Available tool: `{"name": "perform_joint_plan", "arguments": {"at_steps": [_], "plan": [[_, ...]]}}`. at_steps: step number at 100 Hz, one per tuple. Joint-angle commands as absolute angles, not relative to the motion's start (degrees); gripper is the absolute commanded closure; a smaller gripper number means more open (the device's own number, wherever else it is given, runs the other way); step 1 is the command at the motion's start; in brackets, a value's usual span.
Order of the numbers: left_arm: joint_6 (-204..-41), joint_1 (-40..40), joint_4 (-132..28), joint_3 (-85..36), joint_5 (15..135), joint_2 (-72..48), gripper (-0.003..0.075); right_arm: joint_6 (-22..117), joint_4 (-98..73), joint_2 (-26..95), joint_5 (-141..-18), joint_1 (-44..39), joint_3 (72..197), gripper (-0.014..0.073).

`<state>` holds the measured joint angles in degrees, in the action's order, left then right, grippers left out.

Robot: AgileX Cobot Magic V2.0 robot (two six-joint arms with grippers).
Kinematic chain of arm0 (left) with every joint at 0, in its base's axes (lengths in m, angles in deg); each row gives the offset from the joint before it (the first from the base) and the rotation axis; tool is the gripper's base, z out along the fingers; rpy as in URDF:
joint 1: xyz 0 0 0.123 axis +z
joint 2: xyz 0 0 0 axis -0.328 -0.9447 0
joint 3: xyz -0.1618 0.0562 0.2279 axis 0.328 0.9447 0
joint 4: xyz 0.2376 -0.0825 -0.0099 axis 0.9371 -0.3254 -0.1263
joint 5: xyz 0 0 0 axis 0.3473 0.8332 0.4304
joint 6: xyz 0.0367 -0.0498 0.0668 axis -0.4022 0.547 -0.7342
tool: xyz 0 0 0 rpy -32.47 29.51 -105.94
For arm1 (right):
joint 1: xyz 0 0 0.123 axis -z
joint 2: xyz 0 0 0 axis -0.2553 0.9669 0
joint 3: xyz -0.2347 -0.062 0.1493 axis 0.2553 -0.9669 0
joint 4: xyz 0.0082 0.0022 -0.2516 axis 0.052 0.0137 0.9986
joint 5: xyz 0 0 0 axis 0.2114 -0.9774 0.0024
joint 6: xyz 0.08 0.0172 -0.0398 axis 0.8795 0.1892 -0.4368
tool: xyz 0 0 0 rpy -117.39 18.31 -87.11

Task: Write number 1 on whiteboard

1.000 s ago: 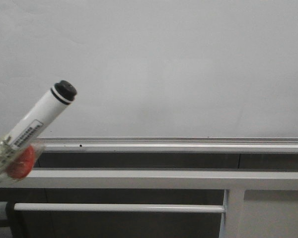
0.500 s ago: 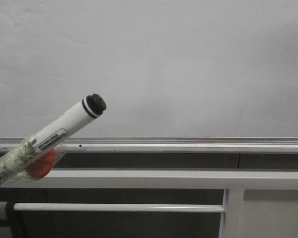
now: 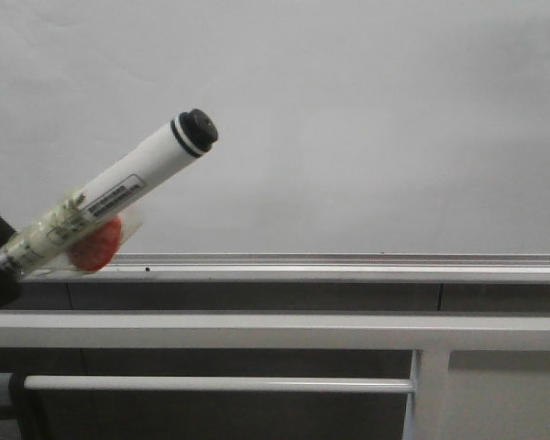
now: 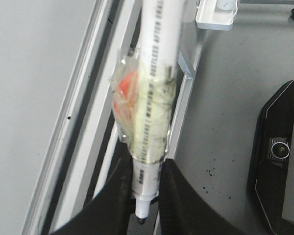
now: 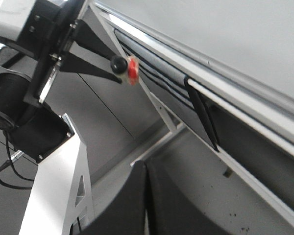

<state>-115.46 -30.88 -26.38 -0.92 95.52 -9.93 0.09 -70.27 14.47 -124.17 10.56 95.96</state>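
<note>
Filling most of the front view, large glossy white whiteboard [image 3: 348, 119] with silver aluminium bottom rail, no stroke visible on it. Left gripper [image 4: 141, 188] clamps white tape-wrapped marker [image 3: 119, 192], tilted, just above the rail. Right gripper [image 5: 146, 196] fingers pressed together, holding nothing.

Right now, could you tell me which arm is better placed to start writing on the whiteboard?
Left. The left gripper is shut on the marker, raised in front of the whiteboard. The right gripper is shut and holds nothing.
</note>
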Motion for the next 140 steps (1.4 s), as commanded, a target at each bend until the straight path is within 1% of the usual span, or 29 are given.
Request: {"name": "perform_joint_plan", "arguments": {"at_steps": [1, 18, 33, 40, 47, 54, 59, 64, 66, 71, 99, 115, 140], "plan": [[-117.4, -31.4, -26.7, -3.2, 93.8, -11.0, 0.0741, -5.4, -77.2, 16.7, -125.1, 10.3, 98.0, 0.0657], [-117.7, -31.7, -27.2, -4.2, 94.0, -14.6, 0.0741, -7.0, -77.4, 21.2, -125.1, 6.6, 100.3, 0.0657], [-117.7, -35.6, -26.4, -6.3, 91.9, -15.9, 0.0741, -7.0, -77.4, 25.3, -123.9, 0.9, 102.3, 0.0657], [-117.7, -37.2, -25.2, -6.9, 91.7, -16.4, 0.0741, -7.3, -77.4, 27.1, -121.9, -1.7, 103.0, 0.0641], [-117.6, -37.7, -24.9, -6.9, 91.6, -16.7, 0.0741, -8.9, -77.4, 28.5, -120.4, -3.7, 103.6, 0.0573], [-117.1, -37.7, -25.2, -6.9, 91.5, -17.1, 0.0741, -9.7, -77.7, 29.6, -118.8, -5.0, 103.9, 0.045], [-117.1, -37.7, -25.2, -6.9, 91.0, -17.3, 0.0741, -9.9, -77.7, 30.3, -118.7, -5.6, 104.1, 0.0336], [-117.1, -37.7, -25.2, -6.9, 90.1, -17.3, 0.0741, -9.9, -77.9, 30.8, -118.4, -5.9, 104.3, 0.0257], [-117.1, -37.7, -25.2, -6.9, 89.8, -17.3, 0.0741, -9.9, -77.9, 31.2, -118.3, -6.1, 104.4, 0.0234], [-117.1, -37.7, -25.2, -6.9, 88.9, -17.3, 0.0741, -10.0, -77.9, 31.4, -118.3, -6.1, 104.7, 0.0207], [-117.1, -37.7, -25.2, -6.9, 87.2, -18.3, 0.0741, -15.8, -84.5, 32.3, -119.7, -6.1, 104.8, 0.0207], [-117.1, -37.7, -25.2, -7.4, 86.0, -18.3, 0.0741, -16.8, -85.7, 35.0, -119.7, -6.1, 104.8, 0.0207], [-117.1, -37.7, -25.7, -8.9, 85.9, -18.5, 0.0741, -22.2, -91.4, 39.5, -121.3, -6.1, 104.8, 0.0207]]}}
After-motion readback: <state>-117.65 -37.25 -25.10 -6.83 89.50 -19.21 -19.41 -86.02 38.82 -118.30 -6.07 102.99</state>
